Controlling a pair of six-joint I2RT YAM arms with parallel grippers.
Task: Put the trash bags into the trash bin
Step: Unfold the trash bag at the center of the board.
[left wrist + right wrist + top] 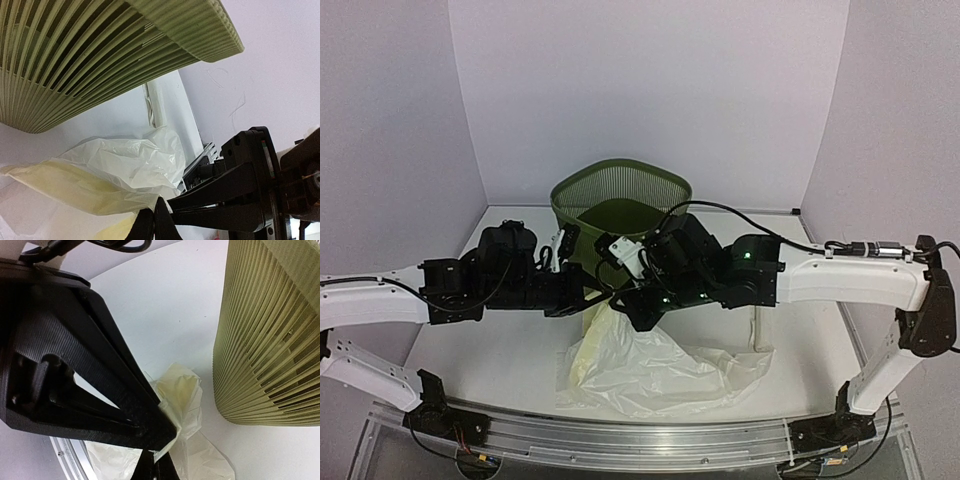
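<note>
The olive-green slatted trash bin stands at the back middle of the table. In front of it lies the pale yellowish translucent trash bag, its upper edge pulled up off the table between the two arms. My left gripper is shut on that raised edge; in the left wrist view its fingertips pinch the film below the bin. Right beside it, my right gripper is shut on the same edge. The right wrist view shows film caught between its tips, beside the bin.
White walls close in the table at the back and on both sides. An aluminium rail runs along the near edge, carrying both arm bases. The left gripper's black body fills much of the right wrist view, very close to the right fingers.
</note>
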